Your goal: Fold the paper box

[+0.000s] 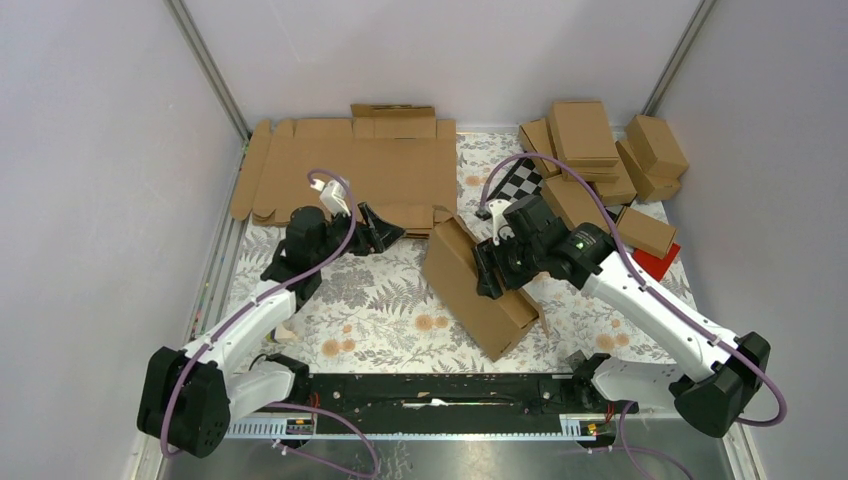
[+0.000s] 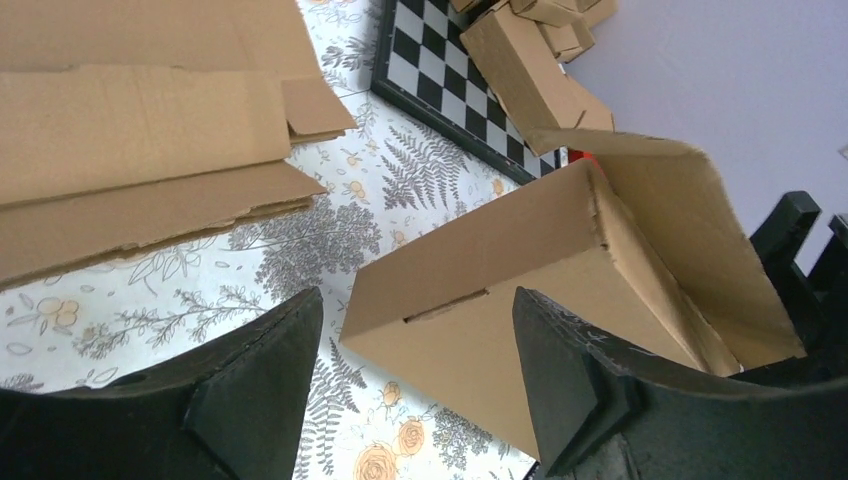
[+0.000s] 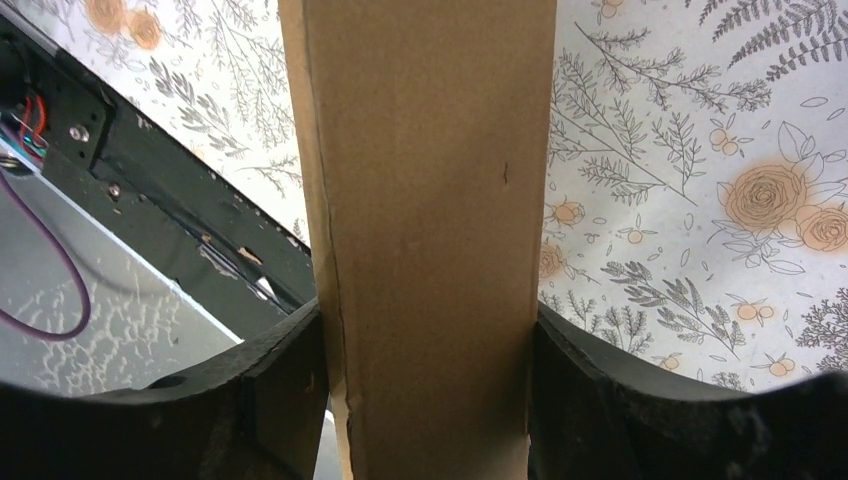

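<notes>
The paper box (image 1: 478, 290) is a brown cardboard mailer folded into a shallow shape with a flap standing open, standing tilted on one long side in the middle of the floral mat. My right gripper (image 1: 490, 268) is shut on its upper edge. In the right wrist view both fingers (image 3: 290, 380) press the box's (image 3: 430, 200) narrow side. My left gripper (image 1: 385, 232) stands open to the left of the box, apart from it. In the left wrist view the box (image 2: 500, 300) lies beyond the spread left gripper (image 2: 415, 330), which holds nothing.
Flat cardboard blanks (image 1: 350, 170) lie at the back left, just behind my left gripper. A pile of finished brown boxes (image 1: 600, 160) fills the back right beside a checkerboard (image 1: 520, 180) and a red object (image 1: 660, 262). A black rail (image 1: 430, 390) runs along the near edge.
</notes>
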`<action>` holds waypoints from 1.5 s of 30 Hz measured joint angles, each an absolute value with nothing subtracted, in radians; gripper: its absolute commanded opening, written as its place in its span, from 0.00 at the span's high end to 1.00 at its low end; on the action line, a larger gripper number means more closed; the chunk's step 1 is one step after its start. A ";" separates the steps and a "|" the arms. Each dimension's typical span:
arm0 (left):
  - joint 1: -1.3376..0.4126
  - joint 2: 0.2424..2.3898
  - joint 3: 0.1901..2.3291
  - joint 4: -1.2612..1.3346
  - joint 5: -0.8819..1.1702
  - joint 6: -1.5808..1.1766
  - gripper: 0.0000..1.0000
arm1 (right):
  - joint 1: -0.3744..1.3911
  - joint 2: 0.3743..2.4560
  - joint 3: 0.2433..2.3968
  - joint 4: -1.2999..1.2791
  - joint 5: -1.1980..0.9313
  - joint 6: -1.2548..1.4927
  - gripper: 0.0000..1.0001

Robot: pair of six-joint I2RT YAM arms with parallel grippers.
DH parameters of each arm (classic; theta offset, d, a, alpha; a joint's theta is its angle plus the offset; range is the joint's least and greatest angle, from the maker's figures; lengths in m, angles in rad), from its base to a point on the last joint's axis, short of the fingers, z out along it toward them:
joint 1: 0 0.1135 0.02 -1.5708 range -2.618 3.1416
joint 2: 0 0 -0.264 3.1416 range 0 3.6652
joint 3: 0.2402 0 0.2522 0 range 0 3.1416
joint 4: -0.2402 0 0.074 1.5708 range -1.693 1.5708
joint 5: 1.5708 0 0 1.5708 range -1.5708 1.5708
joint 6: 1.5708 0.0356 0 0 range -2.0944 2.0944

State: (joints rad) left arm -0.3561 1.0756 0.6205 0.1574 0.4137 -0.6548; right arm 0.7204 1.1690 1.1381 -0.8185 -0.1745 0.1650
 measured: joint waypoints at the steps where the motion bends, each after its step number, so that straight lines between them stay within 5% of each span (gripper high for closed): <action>1: -0.356 1.073 0.601 0.200 0.422 -0.654 0.26 | 0.720 1.174 1.140 -0.829 -0.179 0.156 0.35; 14: -0.360 1.190 0.567 0.638 0.660 -0.530 0.31 | 0.720 1.195 1.153 -0.910 -0.196 0.075 0.31; 26: -0.502 1.312 0.690 0.566 0.691 -0.286 0.41 | 0.720 1.208 1.159 -0.917 -0.208 0.067 0.29; 38: -0.503 1.330 0.721 0.472 0.604 -0.186 0.25 | 0.720 1.208 1.159 -0.926 -0.229 0.061 0.28; 45: -0.503 1.333 0.724 0.468 0.631 -0.165 0.49 | 0.720 1.208 1.159 -0.927 -0.229 0.057 0.28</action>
State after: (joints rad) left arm -0.5030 1.3327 0.7238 0.4679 0.6308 -0.1650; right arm 0.7204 1.2079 1.1591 -0.9272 -0.2295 0.0570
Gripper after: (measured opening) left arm 0.621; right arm 0.724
